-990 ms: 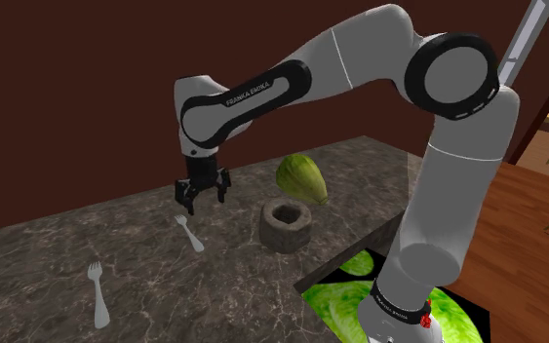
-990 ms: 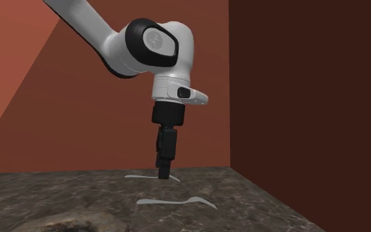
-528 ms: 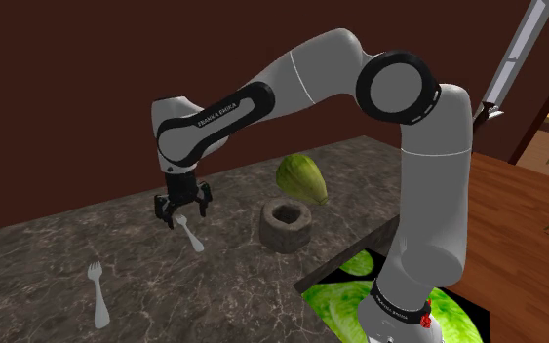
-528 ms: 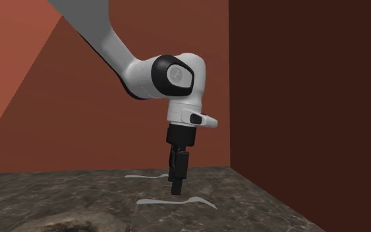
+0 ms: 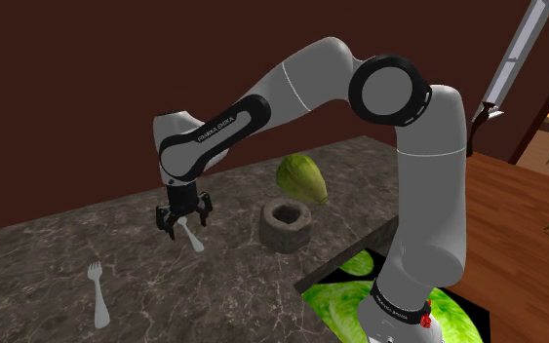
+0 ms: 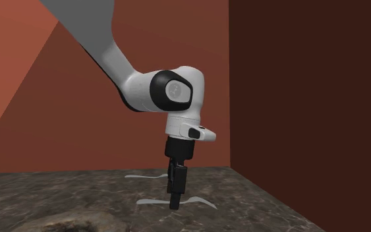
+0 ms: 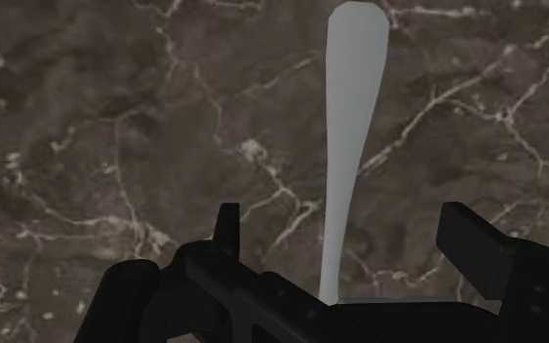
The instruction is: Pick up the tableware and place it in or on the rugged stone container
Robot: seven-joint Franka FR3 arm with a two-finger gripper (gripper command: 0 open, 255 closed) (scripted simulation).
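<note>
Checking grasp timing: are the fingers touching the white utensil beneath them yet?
Apart. Wrist view: the white utensil lies between the open fingers, marble counter visible on both sides of it.

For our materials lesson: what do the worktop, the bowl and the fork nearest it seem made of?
Worktop: dark marble look, pale veins, fairly smooth. Bowl: rough grey stone, uneven, matt. Fork: plain pale grey, smooth, no shine; material left open.
</note>
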